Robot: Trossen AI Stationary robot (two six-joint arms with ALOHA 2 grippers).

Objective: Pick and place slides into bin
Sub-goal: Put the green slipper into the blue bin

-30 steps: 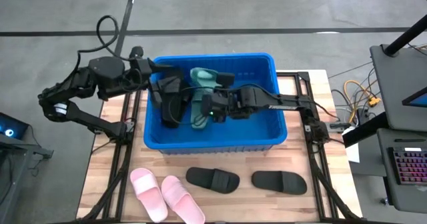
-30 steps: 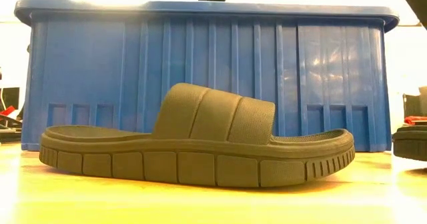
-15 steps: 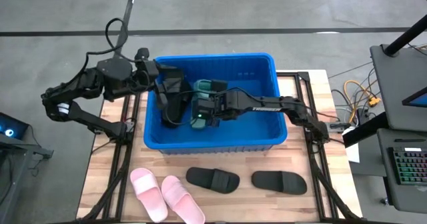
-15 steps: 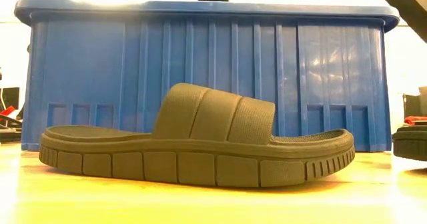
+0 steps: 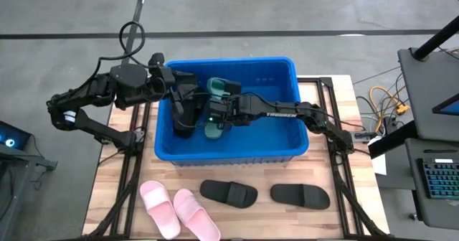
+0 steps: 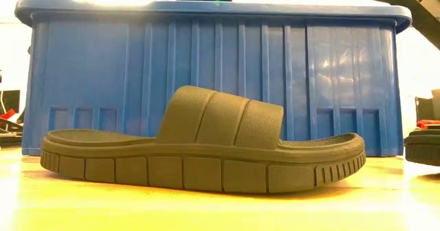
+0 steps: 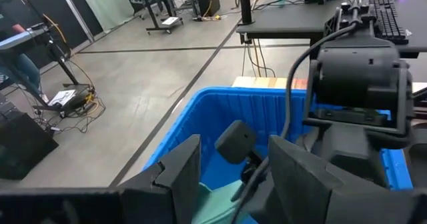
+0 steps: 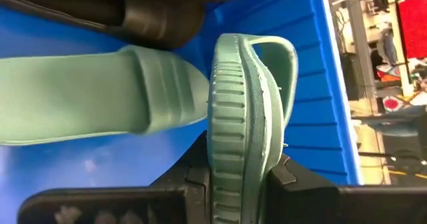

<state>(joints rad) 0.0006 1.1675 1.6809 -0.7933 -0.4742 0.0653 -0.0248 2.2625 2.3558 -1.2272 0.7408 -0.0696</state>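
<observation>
Right gripper [image 8: 240, 177] pinches a green slide [image 8: 243, 104] on edge inside the blue bin [image 5: 229, 153] (its wrist view shows this); left gripper [image 7: 233, 171] hovers agape at the bin's left.

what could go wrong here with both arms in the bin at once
1. Both arms crowd one corner of the large blue ribbed plastic bin: the left gripper hangs well above the right gripper, so they might collide.
2. The right gripper pinches a light green rubber slide by its sole edge only; it could twist or slip.
3. Once released, it may land on the second green slide.
</observation>
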